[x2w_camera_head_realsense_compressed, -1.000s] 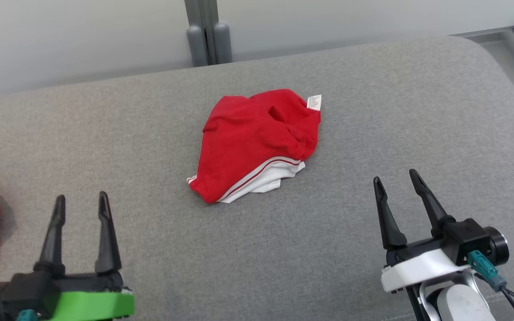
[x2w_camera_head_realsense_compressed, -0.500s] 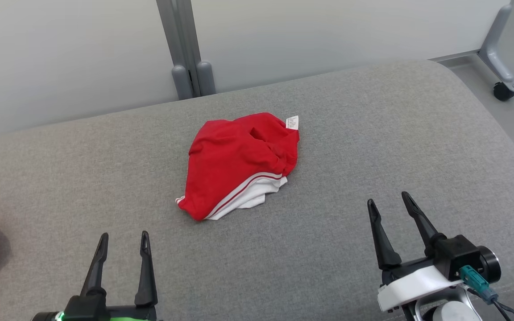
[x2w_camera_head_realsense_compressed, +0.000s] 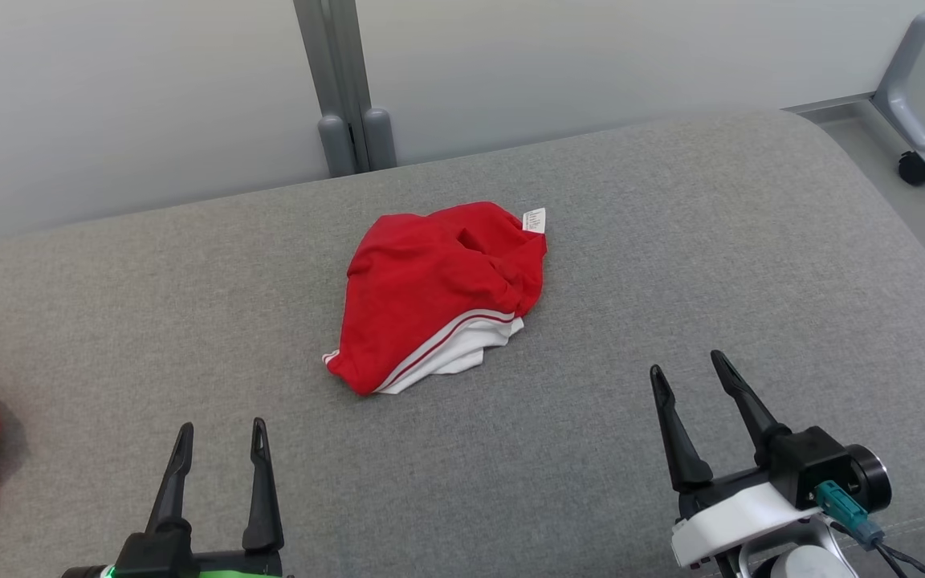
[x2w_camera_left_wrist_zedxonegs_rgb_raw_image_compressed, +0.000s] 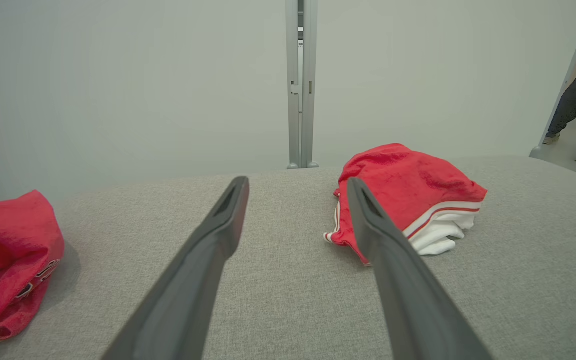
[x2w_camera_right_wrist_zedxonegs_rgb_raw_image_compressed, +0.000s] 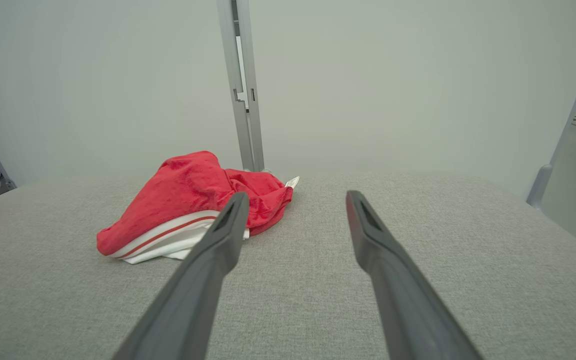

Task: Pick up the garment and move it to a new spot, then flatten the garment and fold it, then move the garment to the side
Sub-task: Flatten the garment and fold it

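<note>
lying crumpled, garment [x2w_camera_head_realsense_compressed: 438,289] hides its shape; left pincer [x2w_camera_head_realsense_compressed: 222,425], right pincer [x2w_camera_head_realsense_compressed: 687,363] spread empty.

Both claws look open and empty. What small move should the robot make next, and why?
Probably ease the left gripper forward to the near corner of the crumpled garment: it and the right gripper both stand open, holding nothing, apart from the garment on the grey cushion.

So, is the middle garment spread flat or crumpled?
Crumpled: the garment lies in a humped heap on the cushion, red cloth bunched over white folds, tag sticking out.
</note>
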